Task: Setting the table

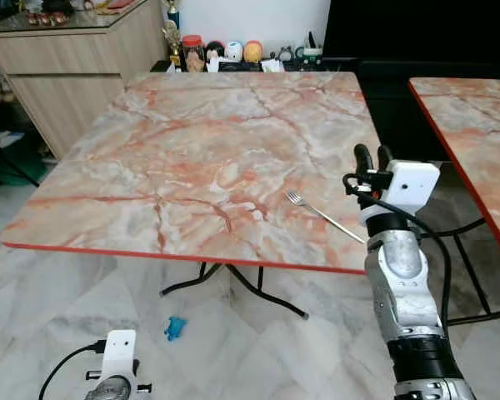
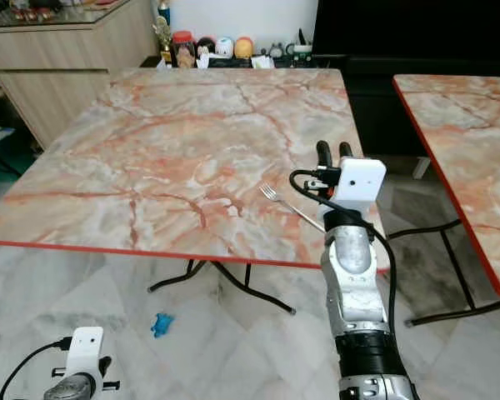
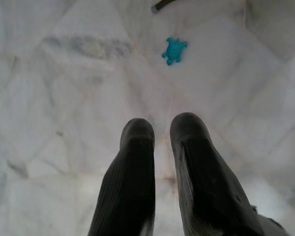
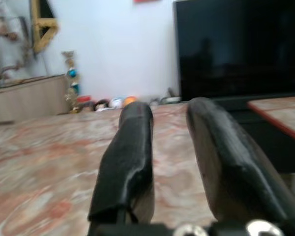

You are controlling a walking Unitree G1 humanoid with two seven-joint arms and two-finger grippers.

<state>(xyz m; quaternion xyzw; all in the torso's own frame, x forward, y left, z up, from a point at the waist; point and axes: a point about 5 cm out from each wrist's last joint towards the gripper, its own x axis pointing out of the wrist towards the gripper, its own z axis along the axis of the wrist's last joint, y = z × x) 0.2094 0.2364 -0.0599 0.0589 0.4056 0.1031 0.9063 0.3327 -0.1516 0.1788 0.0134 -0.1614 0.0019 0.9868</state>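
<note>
A silver fork (image 1: 321, 214) lies on the pink marble table (image 1: 192, 158) near its front right corner, tines toward the middle and handle toward the edge. My right gripper (image 1: 373, 156) is raised just right of the fork at the table's right edge, fingers pointing up and away. In the right wrist view the right gripper (image 4: 169, 110) is open with nothing between its fingers. My left arm (image 1: 117, 367) hangs low at the front left. Its gripper (image 3: 162, 125) points at the floor, its fingers close together and holding nothing.
A second marble table (image 1: 475, 125) stands to the right across a narrow gap. A wooden cabinet (image 1: 67, 67) is at the back left, with small figurines (image 1: 233, 52) and a black screen (image 1: 417, 29) behind the table. A blue toy (image 1: 176, 327) lies on the floor by the table legs (image 1: 233, 283).
</note>
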